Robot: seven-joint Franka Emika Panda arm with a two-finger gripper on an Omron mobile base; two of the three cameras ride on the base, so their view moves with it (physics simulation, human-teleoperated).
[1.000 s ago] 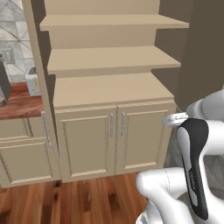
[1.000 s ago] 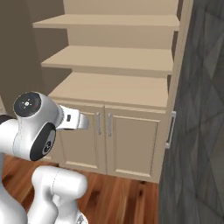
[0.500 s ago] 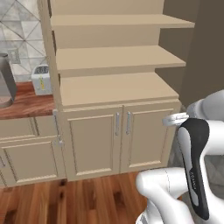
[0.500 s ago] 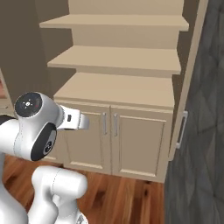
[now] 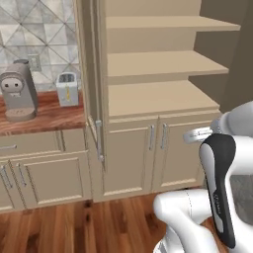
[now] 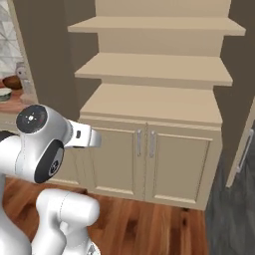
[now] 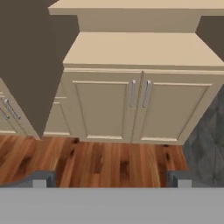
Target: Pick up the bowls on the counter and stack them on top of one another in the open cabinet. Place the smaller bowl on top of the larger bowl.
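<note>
- Bowls: brown bowl (image 6: 11,81) and pale bowl (image 6: 5,93) sit far left on the surface (image 6: 12,105), well apart from the cabinet (image 6: 154,102).
- Likely rigid, glossy, slippery; grip a rim.
- Gripper (image 7: 111,178) spread wide, empty.

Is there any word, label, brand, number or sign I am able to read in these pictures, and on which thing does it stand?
None: no readable text in these pictures.
Robot arm: a thin line of pale marks runs along the dark cover, too small and blurred to read.
Coffee machine, toaster, open cabinet: no lettering visible.
</note>
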